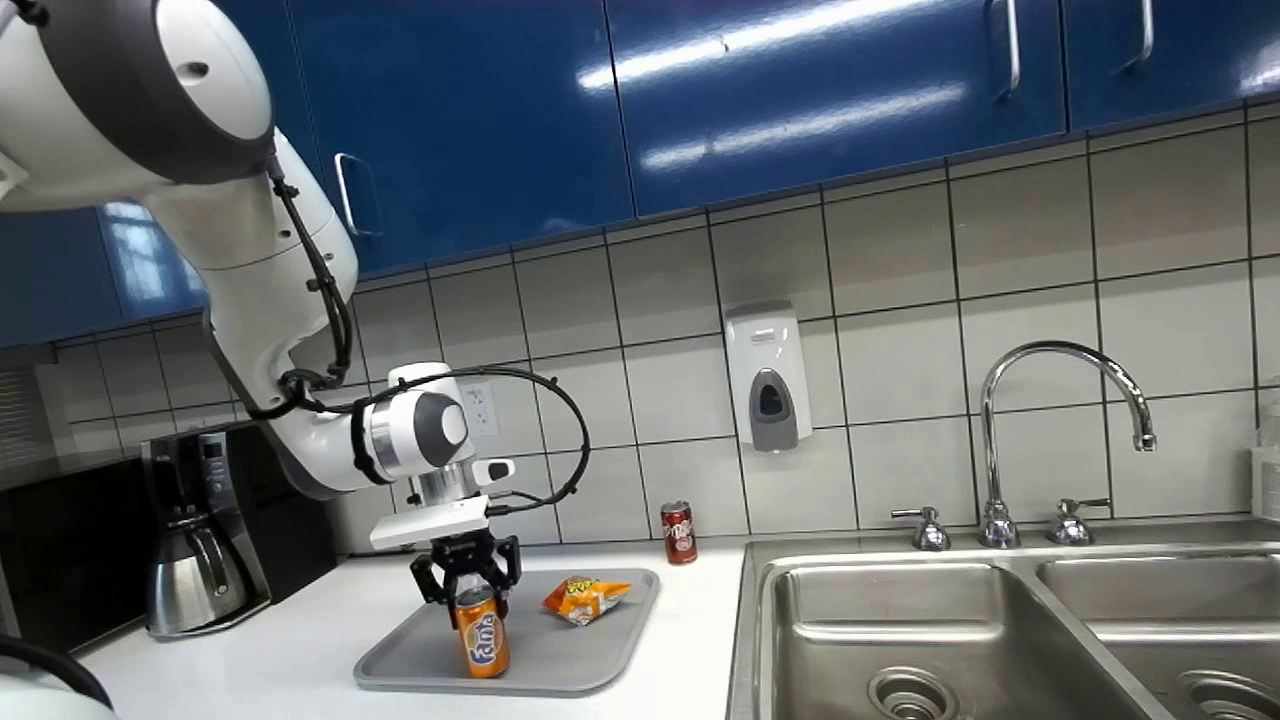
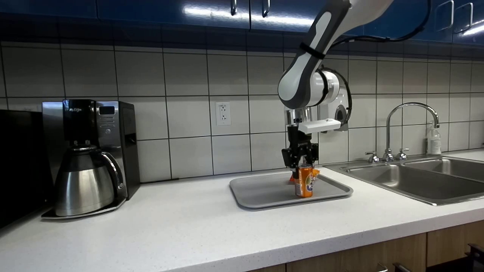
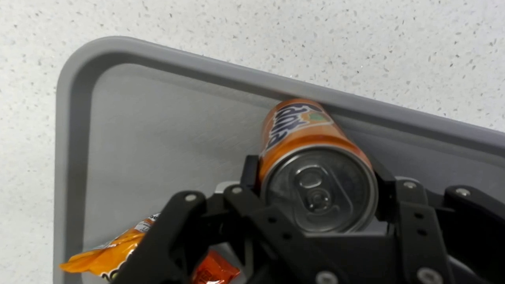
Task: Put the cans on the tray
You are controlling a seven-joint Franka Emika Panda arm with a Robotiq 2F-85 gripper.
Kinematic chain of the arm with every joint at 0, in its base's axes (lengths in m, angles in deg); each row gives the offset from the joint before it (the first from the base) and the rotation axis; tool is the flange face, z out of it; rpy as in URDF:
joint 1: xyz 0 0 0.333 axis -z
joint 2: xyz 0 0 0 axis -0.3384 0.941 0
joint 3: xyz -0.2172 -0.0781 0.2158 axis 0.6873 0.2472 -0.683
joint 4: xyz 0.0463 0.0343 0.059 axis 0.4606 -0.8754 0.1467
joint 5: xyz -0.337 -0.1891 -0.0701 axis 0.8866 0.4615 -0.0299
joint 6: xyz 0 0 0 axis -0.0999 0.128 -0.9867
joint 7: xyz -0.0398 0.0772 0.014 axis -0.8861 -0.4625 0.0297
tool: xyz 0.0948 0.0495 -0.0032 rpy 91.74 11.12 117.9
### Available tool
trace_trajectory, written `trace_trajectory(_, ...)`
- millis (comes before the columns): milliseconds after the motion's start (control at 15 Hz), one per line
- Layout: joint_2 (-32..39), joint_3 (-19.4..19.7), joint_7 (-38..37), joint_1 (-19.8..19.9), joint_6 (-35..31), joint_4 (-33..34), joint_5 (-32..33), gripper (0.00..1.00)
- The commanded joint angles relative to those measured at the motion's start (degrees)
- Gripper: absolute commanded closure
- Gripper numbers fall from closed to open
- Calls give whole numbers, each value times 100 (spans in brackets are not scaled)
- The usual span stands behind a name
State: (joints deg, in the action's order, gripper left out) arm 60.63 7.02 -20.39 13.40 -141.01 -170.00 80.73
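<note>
Cans, two of them: the orange can (image 1: 483, 643) is upright within the tray (image 1: 585, 655), near its rim, while the red-brown can (image 1: 679, 534) stands apart on the counter (image 1: 700, 620). Both should be smooth and thin-walled, weighty if full, apt to slip or dent, so I'd favour a mild, level hold on the straight sides. The gripper (image 3: 317, 177) has its jaws partway apart, fingers (image 3: 249, 172) touching both sides of the orange can, seemingly clasping it.
</note>
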Motion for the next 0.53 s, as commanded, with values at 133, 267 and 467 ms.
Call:
trace_trajectory(133,80,69,-212,-54,-28,174,118,62)
trace_trajectory(267,82,87,-231,-63,7,189,149,10)
trace_trajectory(467,50,93,-213,-55,22,198,142,0)
